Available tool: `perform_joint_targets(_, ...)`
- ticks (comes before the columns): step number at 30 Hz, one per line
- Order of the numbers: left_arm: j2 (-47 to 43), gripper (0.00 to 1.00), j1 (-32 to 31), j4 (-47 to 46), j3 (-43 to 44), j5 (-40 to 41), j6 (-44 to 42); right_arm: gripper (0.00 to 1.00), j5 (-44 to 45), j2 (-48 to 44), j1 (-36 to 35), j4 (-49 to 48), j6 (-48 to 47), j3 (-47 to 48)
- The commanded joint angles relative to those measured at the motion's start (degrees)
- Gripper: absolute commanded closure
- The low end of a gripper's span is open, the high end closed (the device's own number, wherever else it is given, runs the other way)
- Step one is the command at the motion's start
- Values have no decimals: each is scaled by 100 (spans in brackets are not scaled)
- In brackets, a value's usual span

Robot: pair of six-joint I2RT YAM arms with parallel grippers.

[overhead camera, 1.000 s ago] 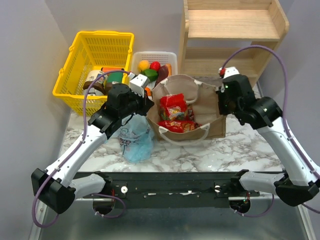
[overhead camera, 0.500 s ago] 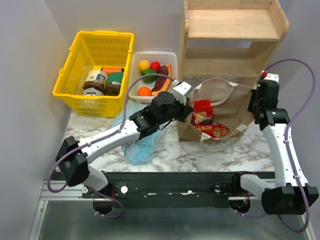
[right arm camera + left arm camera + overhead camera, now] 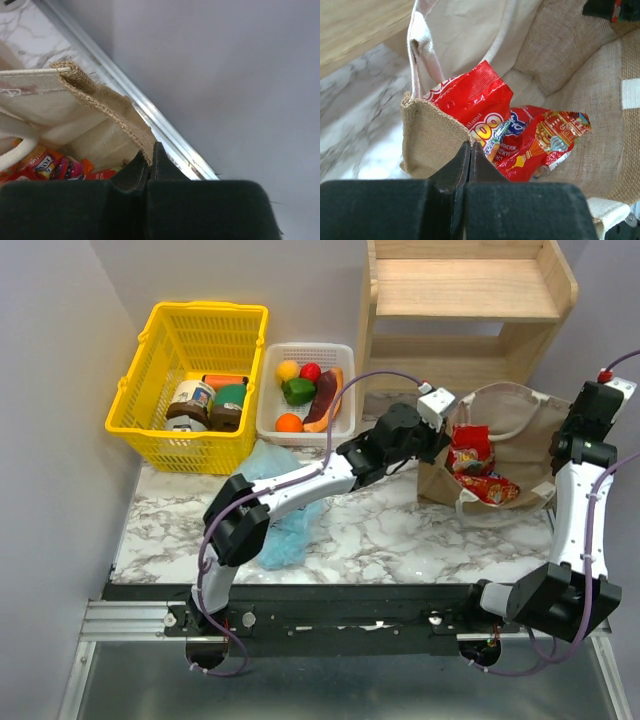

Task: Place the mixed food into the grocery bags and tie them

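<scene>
Snack packets (image 3: 470, 450) in brown bag (image 3: 520, 405), right edge. Left gripper (image 3: 470, 148) and right gripper (image 3: 151, 151) pinch its rim, fingers closed. Fruit (image 3: 298, 390) in tray (image 3: 272, 426), unbagged. Blue bag (image 3: 285, 530) untied.

The snack packets (image 3: 530, 135) in the tan bag (image 3: 427, 140) only half show: the bag's near wall covers their lower ends, and the print is so creased you only get scraps of it. The left pincer (image 3: 470, 146), clamped on the bag's rim, has its body blocking the whole bottom of that view. From the right wrist there's just a sliver of packet under the rim, cut off at the corner. From above, the left arm (image 3: 300, 480) covers much of the blue bag (image 3: 292, 535), left of the tan bag. The jars (image 3: 187, 400) far left of it have labels too small to read.
</scene>
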State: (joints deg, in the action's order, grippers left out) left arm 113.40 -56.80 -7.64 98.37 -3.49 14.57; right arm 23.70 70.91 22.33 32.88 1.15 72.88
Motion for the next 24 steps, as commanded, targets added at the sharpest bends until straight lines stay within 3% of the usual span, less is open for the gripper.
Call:
perform_joint_targets(1,392,100,-139,-739,972,-477,-147,99,170,176,281,-1021,-158,727)
perform_joint_targets(7,859,100,-183,-625,1474,-741,-288,99,65,564,343,-1012,-291,991)
perform_joint_targets(8,824,77,-174,-599,1457,-759,-314,88,-66,546,343,-934,-256,991)
perform_joint_targets(9,771,61,-174,-581,1422,-785,-366,78,-198,433,343,-916,-229,974)
perform_joint_targets(10,693,46,-183,-581,1265,-776,-497,61,-330,362,343,-881,-203,974)
perform_joint_targets(11,474,20,-183,-607,1142,-768,-586,21,-653,275,343,-845,-124,974)
perform_joint_targets(13,175,9,-183,-747,635,-637,-779,8,-1059,29,343,-784,33,1035)
perform_joint_targets(15,-368,1,-174,-879,203,-417,-1148,5,-1700,-112,316,-670,245,1114)
perform_joint_targets(20,-1844,1,-25,-994,-1430,478,-1589,5,-2563,-648,-367,-722,500,974)
perform_joint_targets(23,-2488,1,396,-626,-2248,944,-1248,7,-2599,-876,-1386,-731,588,781)
perform_joint_targets(24,-2960,1,684,-390,-2469,1138,-1072,8,-2590,-939,-2068,-792,614,684)
